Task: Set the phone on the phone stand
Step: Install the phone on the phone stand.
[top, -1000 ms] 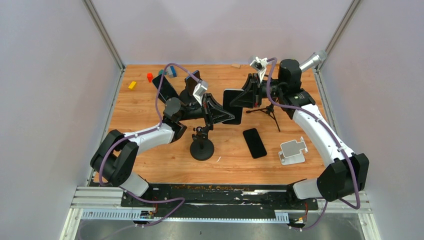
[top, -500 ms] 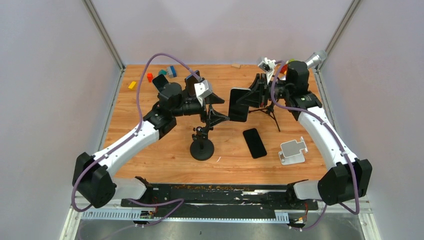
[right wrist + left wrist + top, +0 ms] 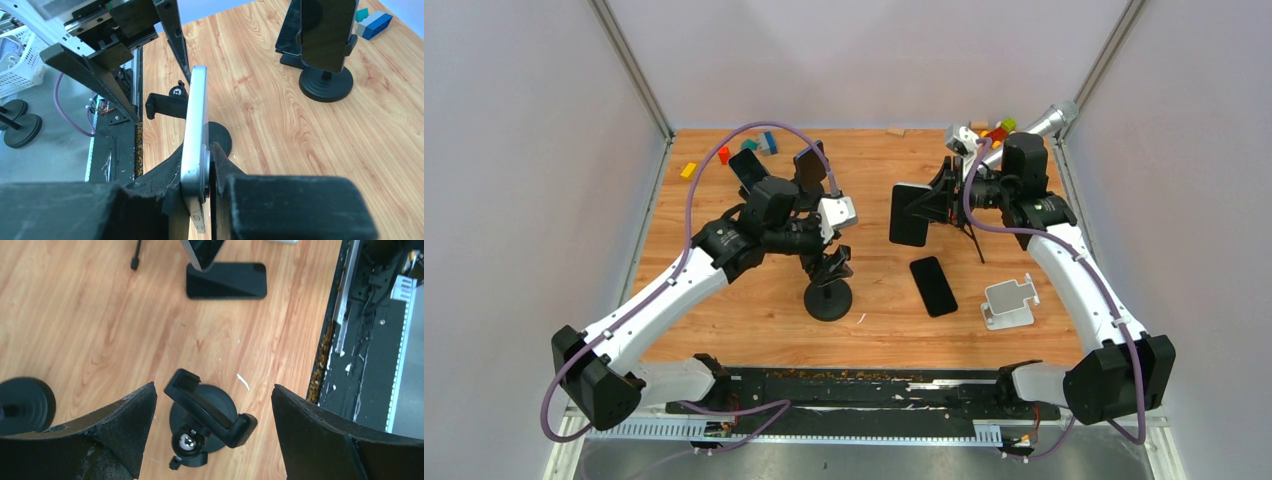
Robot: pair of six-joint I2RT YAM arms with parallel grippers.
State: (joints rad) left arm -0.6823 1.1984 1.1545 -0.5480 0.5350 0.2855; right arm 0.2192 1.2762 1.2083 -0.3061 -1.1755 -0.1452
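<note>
The right gripper (image 3: 200, 167) clamps a silver-edged phone (image 3: 195, 120) on its edge, raised clear of the wooden table (image 3: 724, 300). The left gripper (image 3: 212, 405) hangs with its jaws spread wide, and the black phone stand (image 3: 828, 298) sits directly below, between its fingers (image 3: 125, 425). A second, dark phone (image 3: 933, 286) lies flat ahead of the left gripper.

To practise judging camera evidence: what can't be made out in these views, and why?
- Right wrist view: held phone edge-on, screen unseen.
- Right wrist view: far mounted phone cut by top edge.
- Top view: coloured blocks too small to tell shapes.
- Top view: tripod partly behind right arm.
</note>
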